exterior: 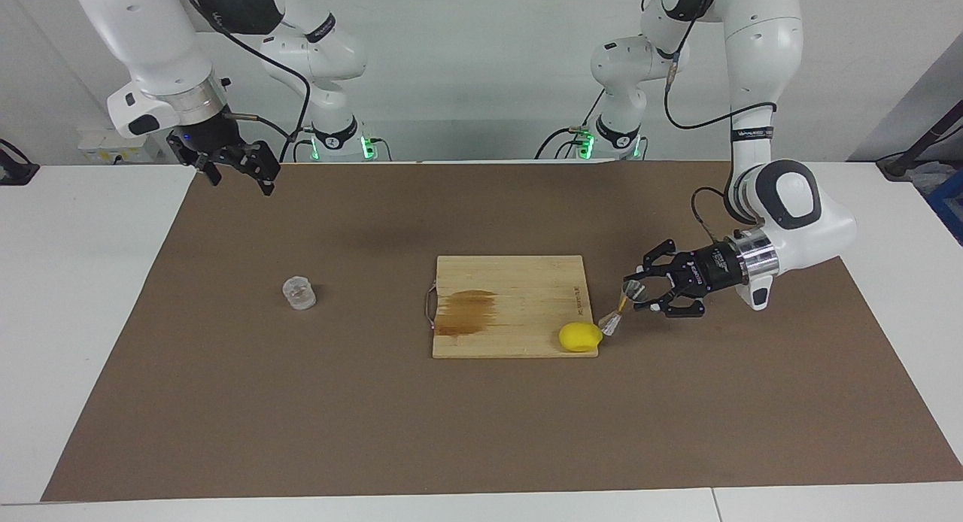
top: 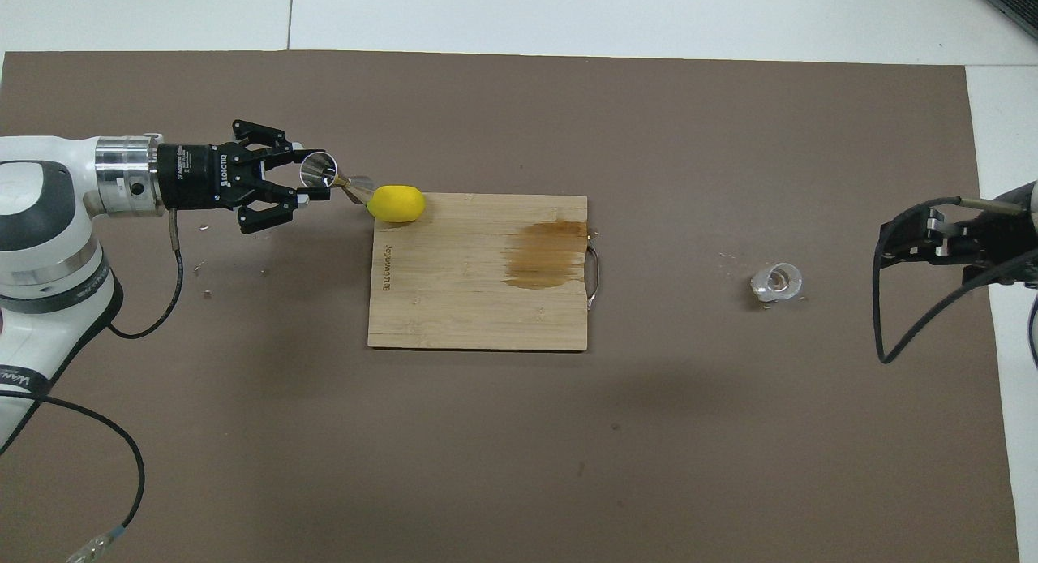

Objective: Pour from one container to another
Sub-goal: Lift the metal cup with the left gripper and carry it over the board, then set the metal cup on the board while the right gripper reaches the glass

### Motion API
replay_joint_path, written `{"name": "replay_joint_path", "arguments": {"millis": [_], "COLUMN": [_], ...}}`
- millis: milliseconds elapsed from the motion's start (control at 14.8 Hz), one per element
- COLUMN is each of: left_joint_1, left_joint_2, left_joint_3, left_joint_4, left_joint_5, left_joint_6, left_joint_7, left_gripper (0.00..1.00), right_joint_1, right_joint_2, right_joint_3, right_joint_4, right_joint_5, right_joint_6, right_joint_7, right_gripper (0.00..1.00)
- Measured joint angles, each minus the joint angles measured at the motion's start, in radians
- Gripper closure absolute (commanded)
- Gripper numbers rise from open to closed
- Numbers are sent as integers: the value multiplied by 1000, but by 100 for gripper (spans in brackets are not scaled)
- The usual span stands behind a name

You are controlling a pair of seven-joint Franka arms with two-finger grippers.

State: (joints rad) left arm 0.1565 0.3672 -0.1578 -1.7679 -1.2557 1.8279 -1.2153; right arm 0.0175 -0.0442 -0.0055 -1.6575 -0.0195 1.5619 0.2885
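The left tool (exterior: 636,295) pinches the steel jigger (exterior: 621,308) by its upper cone and carries it tilted in the air, lower cone pointing toward the lemon (exterior: 580,336) at the corner of the cutting board (exterior: 511,281) and, as far as I can tell, just short of touching it. The glass cup (exterior: 299,292) stands on the brown mat toward the right arm's end of the surface, well apart from the jigger, with the board between them (so the carry runs lengthwise along the surface). The right tool (exterior: 241,168) waits raised over the mat's edge at its own end, much closer to the cup; whether its fingers are spread or pressed together I cannot tell.
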Motion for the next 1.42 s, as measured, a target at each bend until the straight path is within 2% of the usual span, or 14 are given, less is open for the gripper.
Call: {"name": "replay_joint_path", "arguments": {"millis": [271, 610, 1017, 1288, 1424], "left_joint_1": [-35, -214, -420, -535, -567], "left_joint_2": [-11, -38, -34, -25, -23], "left_joint_3": [-58, -66, -69, -69, -68], "left_joint_4": [24, 23, -16, -48, -73], "left_joint_5": [-3, -15, -108, -132, -156], "left_joint_6": [62, 241, 545, 724, 769], "left_joint_7": [-46, -159, -226, -270, -270], "left_gripper": [100, 100, 100, 100, 100], "right_joint_1": [-12, -46, -103, -161, -196], "right_joint_2": [0, 18, 100, 170, 217], "right_joint_3": [-1, -1, -3, -4, -5], "right_joint_4": [0, -3, -14, -24, -28], "right_joint_5": [0, 27, 120, 199, 246], "right_joint_6": [7, 50, 131, 161, 175], "right_joint_7": [133, 397, 724, 790, 790], "right_gripper": [12, 10, 8, 8, 8]}}
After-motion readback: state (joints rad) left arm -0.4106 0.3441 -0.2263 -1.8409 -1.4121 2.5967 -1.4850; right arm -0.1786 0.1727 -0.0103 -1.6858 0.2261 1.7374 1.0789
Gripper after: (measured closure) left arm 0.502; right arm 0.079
